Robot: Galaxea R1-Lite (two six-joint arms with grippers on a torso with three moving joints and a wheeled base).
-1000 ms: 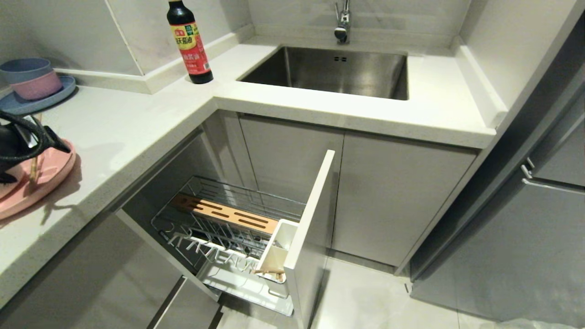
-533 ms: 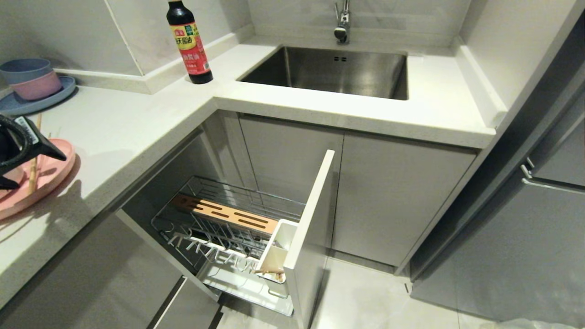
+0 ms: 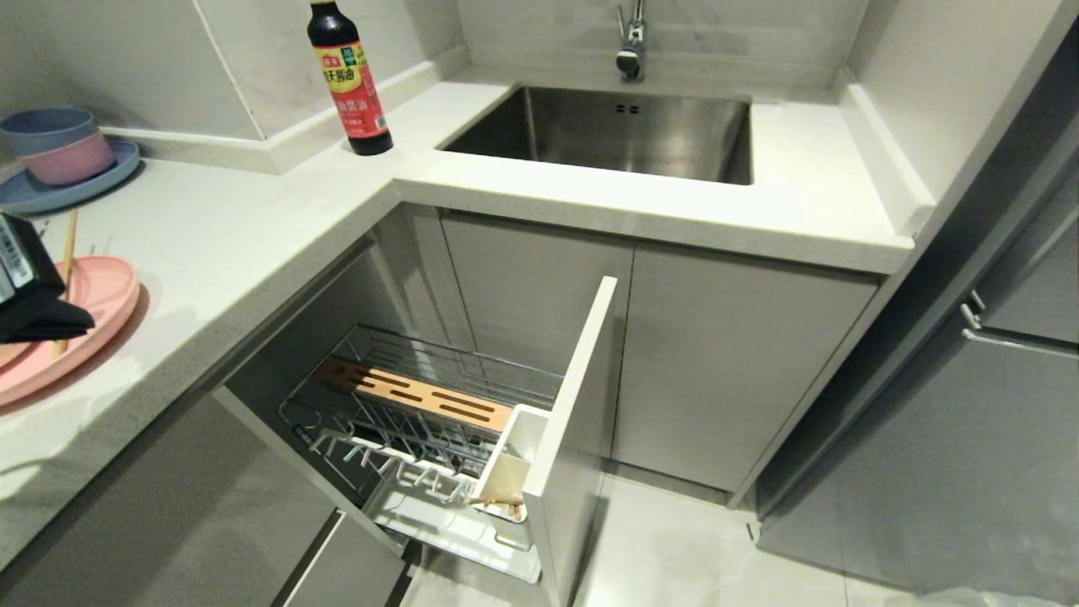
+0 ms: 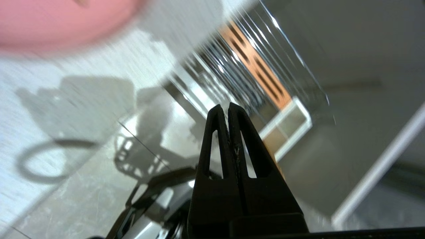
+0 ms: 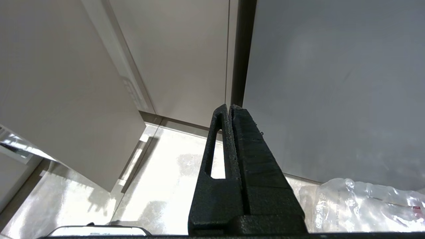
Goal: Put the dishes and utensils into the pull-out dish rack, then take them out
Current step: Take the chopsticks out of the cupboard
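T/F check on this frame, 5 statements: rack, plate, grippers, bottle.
1. The pull-out dish rack is pulled open. True.
2. The pink plate sits in the rack. False: it lies on the counter at the left.
3. The left gripper is shut with nothing between its fingers. True.
4. The soy sauce bottle stands inside the sink. False: it stands on the counter, left of the sink.
5. The right gripper holds a spoon. False: it is shut on nothing, pointing at cabinet fronts.
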